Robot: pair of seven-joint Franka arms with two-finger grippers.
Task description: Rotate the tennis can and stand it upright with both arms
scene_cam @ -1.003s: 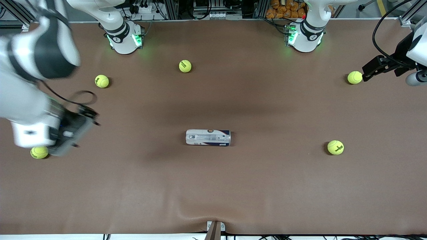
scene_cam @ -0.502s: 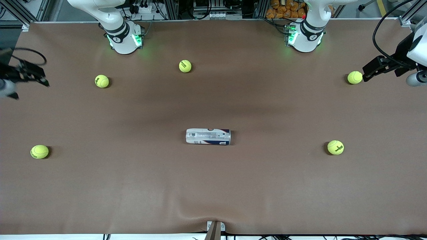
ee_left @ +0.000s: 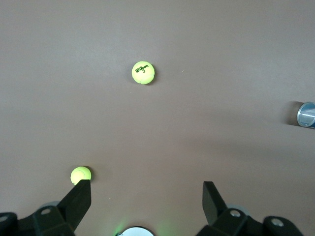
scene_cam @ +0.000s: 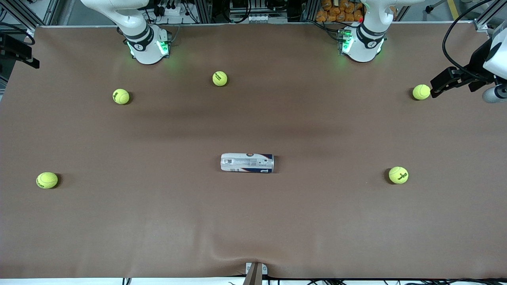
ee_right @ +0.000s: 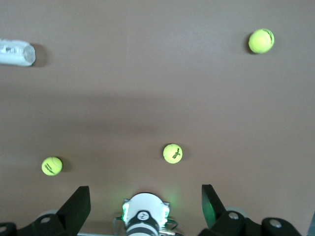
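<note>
Well apart, both end effectors hang with fingers spread: the left end effector (ee_left: 146, 195) beside a tennis ball (scene_cam: 421, 92), the right end effector (ee_right: 145, 196) seemingly at the tabletop's (scene_cam: 253, 221) right-arm edge. The tennis can (scene_cam: 247, 162) lies flat mid-tabletop.

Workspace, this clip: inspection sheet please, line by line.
Surface: brown table covering, rippled at the camera edge.
Job's things: white-and-blue-labelled clear tennis can lying on its side mid-table, untouched.
Clutter: five yellow-green tennis balls, scattered, none touching the can.
Grippers: left gripper open, above the left arm's end; right gripper open, above the right arm's end.
Cables: black cable looping at the left arm.
Surroundings: metal racks by the bases.
</note>
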